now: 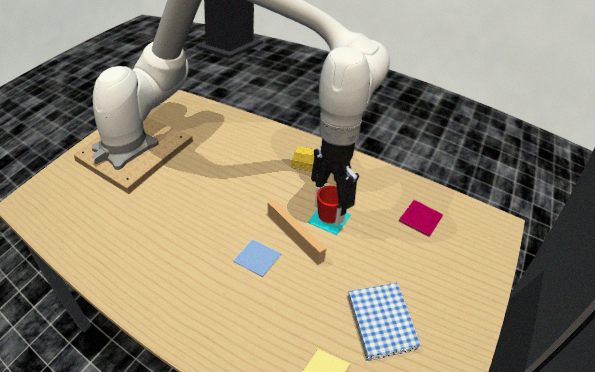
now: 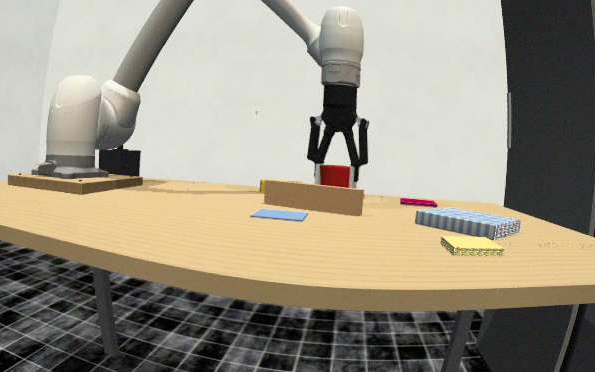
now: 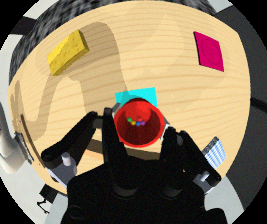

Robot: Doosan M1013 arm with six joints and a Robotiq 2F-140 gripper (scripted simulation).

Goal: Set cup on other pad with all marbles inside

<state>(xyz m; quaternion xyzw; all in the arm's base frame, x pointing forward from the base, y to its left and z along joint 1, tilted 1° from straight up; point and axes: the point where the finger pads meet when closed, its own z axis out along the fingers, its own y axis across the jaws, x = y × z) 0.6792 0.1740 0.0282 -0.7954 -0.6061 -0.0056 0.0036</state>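
The red cup (image 1: 328,203) stands upright over the teal pad (image 1: 329,222), its base down at the pad's surface. I cannot tell if it touches. My gripper (image 1: 332,207) points straight down and is shut on the cup's sides. In the wrist view the cup (image 3: 137,123) shows small coloured marbles inside, with the teal pad (image 3: 136,98) just behind it. In the exterior view the cup (image 2: 335,176) is half hidden behind the wooden rail (image 2: 313,197). The light blue pad (image 1: 257,257) lies on the other side of the rail (image 1: 296,231).
A magenta pad (image 1: 421,217) lies to the right of the cup. A yellow block (image 1: 303,158) sits behind the gripper. A blue checked block (image 1: 383,320) and a yellow pad (image 1: 326,362) lie near the front edge. The arm's base (image 1: 122,145) is at the far left.
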